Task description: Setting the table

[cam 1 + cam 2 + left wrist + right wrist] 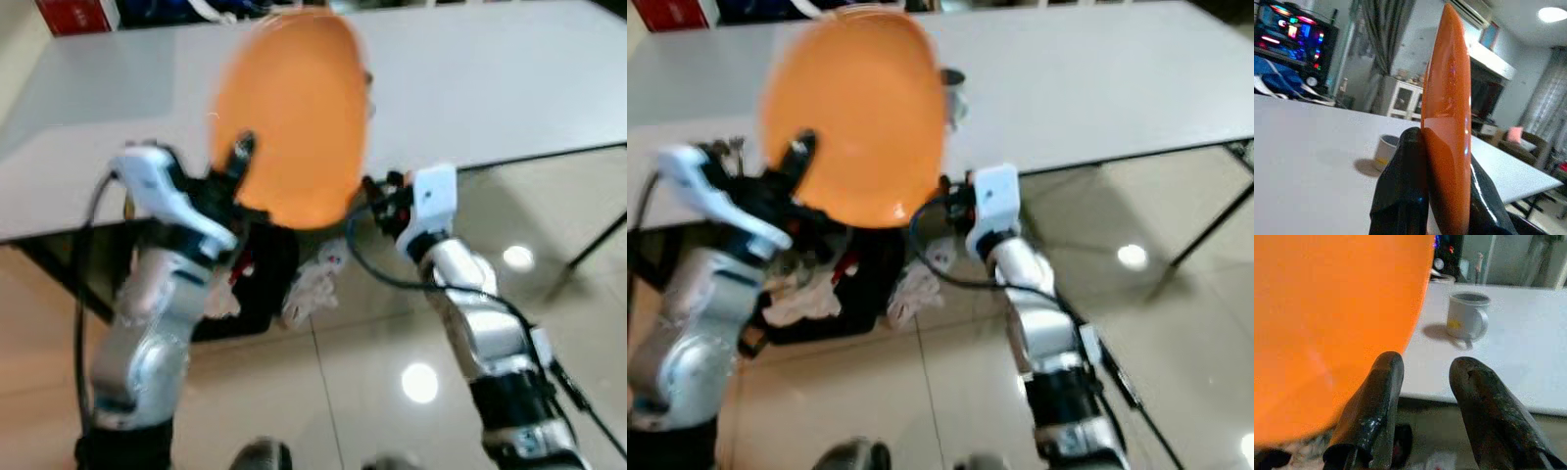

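- Your left pincer (pixel 238 162) is clamped on the orange plate (pixel 289 117), held on edge above the surface's (pixel 490 88) near edge.
- Your right pincer (pixel 1425 382), parted and empty, sits just beside the plate.
- 1 mug (pixel 1465 316) stands beyond.

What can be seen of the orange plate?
The round, glossy orange plate, plastic by the look of it, is held up on edge above the near side of the white table. The left gripper is clamped on its lower rim, one black finger on each face. The right gripper hangs open beside it, not touching. A grey mug stands on the table behind it.
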You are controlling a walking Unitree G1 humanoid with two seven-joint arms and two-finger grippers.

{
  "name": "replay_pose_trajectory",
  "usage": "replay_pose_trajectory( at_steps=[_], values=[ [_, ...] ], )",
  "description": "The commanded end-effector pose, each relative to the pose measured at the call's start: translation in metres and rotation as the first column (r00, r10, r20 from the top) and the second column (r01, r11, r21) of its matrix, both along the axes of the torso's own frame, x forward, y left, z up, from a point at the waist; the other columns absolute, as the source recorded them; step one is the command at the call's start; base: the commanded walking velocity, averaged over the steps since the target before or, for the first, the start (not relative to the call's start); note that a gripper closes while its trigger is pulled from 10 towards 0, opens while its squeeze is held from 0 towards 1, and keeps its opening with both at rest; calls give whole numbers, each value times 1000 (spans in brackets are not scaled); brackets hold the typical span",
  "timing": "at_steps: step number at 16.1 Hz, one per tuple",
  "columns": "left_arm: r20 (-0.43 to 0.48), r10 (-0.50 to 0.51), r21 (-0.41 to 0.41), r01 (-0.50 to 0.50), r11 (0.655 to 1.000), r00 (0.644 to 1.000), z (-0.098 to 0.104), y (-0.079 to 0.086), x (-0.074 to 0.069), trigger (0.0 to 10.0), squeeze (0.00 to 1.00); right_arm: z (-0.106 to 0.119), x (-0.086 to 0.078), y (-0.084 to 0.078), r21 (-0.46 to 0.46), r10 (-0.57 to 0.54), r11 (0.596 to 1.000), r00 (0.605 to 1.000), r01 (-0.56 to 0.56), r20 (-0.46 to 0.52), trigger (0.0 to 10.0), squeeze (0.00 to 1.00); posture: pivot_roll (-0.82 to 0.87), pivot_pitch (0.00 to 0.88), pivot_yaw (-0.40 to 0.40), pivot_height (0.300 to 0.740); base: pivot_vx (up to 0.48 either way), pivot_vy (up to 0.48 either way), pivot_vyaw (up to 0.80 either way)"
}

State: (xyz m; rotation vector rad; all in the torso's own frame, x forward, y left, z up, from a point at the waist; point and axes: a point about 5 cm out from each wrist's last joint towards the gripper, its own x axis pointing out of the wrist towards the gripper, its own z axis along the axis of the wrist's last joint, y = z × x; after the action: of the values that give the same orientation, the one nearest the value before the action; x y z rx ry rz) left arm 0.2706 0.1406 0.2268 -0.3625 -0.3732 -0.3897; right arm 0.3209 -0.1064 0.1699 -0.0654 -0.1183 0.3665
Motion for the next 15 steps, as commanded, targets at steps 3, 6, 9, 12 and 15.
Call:
replay_pose_trajectory(
  at_steps=[3,6,9,12,15],
  values=[
    [60,-40,-93,45,995,997,17,-3,-5,10000,0,1,-7,-1,-35,78,996,997,-77,24,10000,0,-118,139,24,740,480,0,800],
    [33,-93,-80,96,992,995,13,-10,-2,10000,0,-3,1,-11,-50,-32,998,999,32,-16,10000,0,-118,142,26,740,480,0,0],
    [-35,-141,-123,136,983,989,3,-15,6,10000,0,-8,-1,-19,-64,-63,996,997,60,-45,10000,0,-122,153,34,740,461,0,0],
    [-223,-175,-180,135,974,959,-27,-19,21,10000,0,-11,-5,-21,-88,-78,993,996,73,-52,10000,0,-127,190,37,740,87,0,0],
    [-254,-172,-366,70,928,952,-21,-8,40,10000,0,-11,-23,-29,-97,-96,991,993,89,-65,10000,0,-135,279,40,740,0,0,0]
  ],
)
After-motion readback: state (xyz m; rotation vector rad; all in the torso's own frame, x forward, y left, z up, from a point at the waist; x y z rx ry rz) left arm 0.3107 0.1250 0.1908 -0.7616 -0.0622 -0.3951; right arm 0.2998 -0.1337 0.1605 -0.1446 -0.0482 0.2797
